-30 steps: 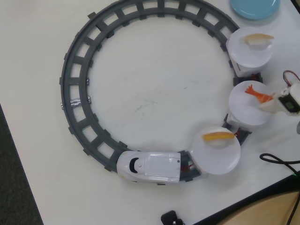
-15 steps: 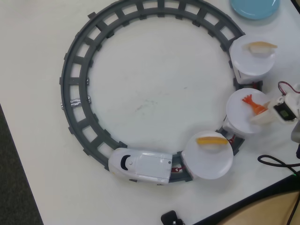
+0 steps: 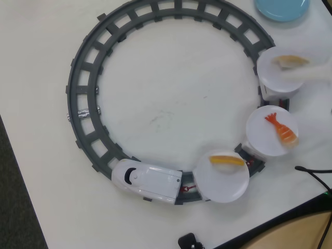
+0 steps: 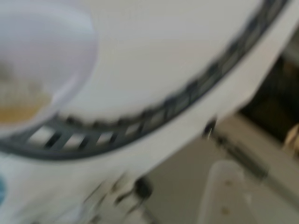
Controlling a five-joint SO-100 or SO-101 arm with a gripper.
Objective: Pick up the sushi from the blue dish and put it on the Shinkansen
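In the overhead view we see a white bench (image 3: pixel 171 104), matte and faintly scuffed near its middle, with a dark floor strip along the left edge and a tan surface beyond the bench's lower right corner, where a black cable (image 3: pixel 314 174) trails in. A grey ring track (image 3: pixel 83 78) lies on the bench. The Shinkansen (image 3: pixel 146 179) sits on the lower arc of the track, nose to the left, with three round white discs (image 3: pixel 223 181) following up the right side. The sushi (image 3: pixel 281 129) lies on the middle disc, its fanned tail toward the upper left. A plain yellow-orange strip (image 3: pixel 227 160) rests on the disc nearest the engine, and a pale piece (image 3: pixel 291 61) sits on the farthest disc, partly blurred by a whitish streak reaching in from the right edge. The blue dish (image 3: pixel 282 9) is cut off by the top edge, apart from the track, and the part we see is bare. In the wrist view everything is smeared by motion: we make out the bench, a curve of the track (image 4: pixel 140 126) running across, a white disc (image 4: pixel 56 56) at upper left with something yellowish on it, and dim, brownish room clutter past the bench edge at right. We cannot tell whether the fingers are released or clenched; neither view shows them clearly.
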